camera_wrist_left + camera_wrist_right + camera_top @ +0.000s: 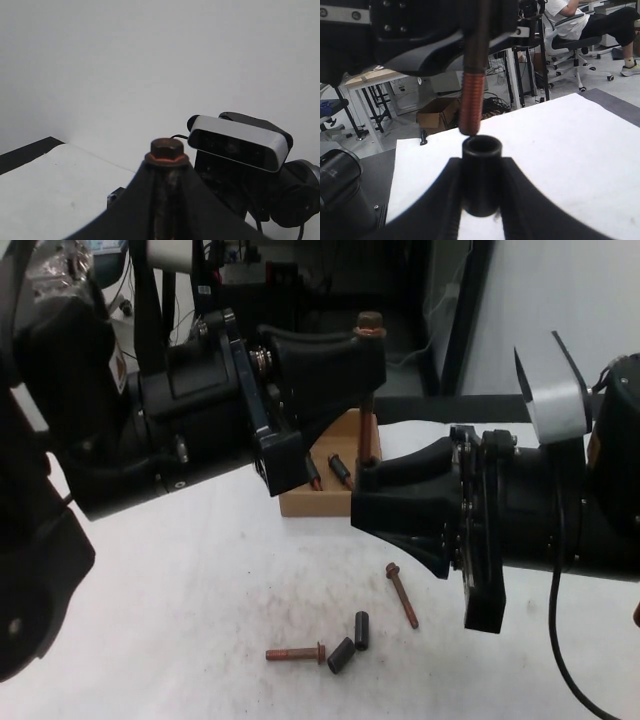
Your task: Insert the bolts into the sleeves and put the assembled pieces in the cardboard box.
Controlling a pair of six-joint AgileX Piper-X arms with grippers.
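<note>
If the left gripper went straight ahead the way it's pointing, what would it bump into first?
Probably the right arm's camera. It sits dead ahead of the left gripper and the bolt it holds. Depth is unclear, so I can't say how soon they would touch.

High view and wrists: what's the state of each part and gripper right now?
left gripper, shut on the bolt.
bolt, upright, head up, tip just above the sleeve, not inserted.
right gripper, shut on the sleeve.
sleeve, upright, open end up.
cardboard box, open, two pieces inside.
loose bolts, two, lying flat.
loose sleeves, two, lying unfilled.
</note>
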